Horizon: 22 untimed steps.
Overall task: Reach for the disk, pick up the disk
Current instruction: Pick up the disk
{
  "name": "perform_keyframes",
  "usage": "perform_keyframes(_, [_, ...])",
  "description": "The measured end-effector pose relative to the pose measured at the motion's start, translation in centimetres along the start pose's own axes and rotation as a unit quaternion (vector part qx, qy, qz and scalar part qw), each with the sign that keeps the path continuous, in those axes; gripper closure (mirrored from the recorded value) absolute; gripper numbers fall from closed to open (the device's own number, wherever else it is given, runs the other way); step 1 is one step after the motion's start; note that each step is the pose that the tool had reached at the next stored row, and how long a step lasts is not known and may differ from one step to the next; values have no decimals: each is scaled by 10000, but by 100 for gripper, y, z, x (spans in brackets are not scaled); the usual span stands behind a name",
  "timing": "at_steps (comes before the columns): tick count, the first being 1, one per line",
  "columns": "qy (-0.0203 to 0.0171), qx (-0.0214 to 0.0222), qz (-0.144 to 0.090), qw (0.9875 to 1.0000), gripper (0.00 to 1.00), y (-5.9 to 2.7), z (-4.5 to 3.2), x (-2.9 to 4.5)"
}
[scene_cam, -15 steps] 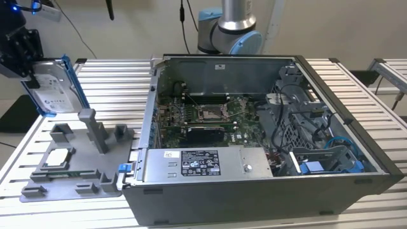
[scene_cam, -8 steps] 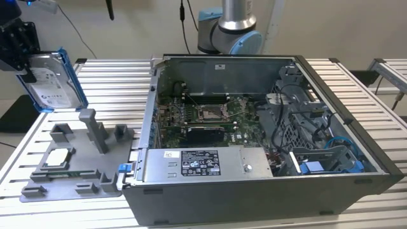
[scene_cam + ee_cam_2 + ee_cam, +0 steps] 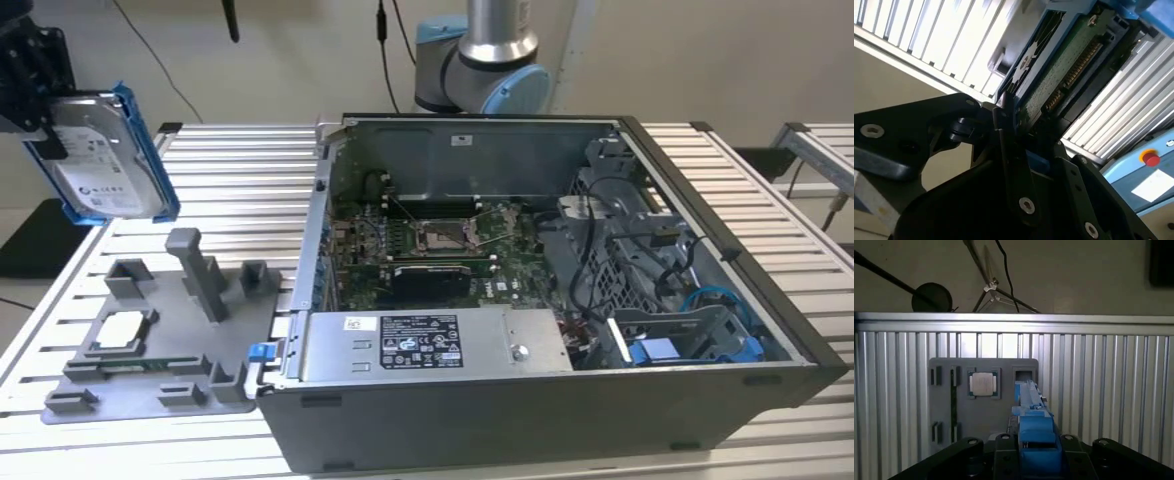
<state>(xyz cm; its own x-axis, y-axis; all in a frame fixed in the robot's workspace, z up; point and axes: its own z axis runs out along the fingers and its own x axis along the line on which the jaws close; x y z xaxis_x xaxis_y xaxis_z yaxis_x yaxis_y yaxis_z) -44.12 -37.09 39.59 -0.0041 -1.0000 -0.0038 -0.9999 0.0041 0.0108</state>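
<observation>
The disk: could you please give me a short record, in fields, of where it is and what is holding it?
disk: upright on edge, white label facing the exterior view, blue rails around it
hand: shut on the disk, at the exterior view's upper left
height: disk held clear of the slatted table
grey fixture: on the table, with a square silver chip seated in it
computer case: open, to the exterior view's right of the fixture
</observation>
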Motion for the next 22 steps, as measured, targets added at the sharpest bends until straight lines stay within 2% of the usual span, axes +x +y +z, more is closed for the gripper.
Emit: perform_keyframes(22, [0, 0, 0, 10000, 100, 5, -443, -2])
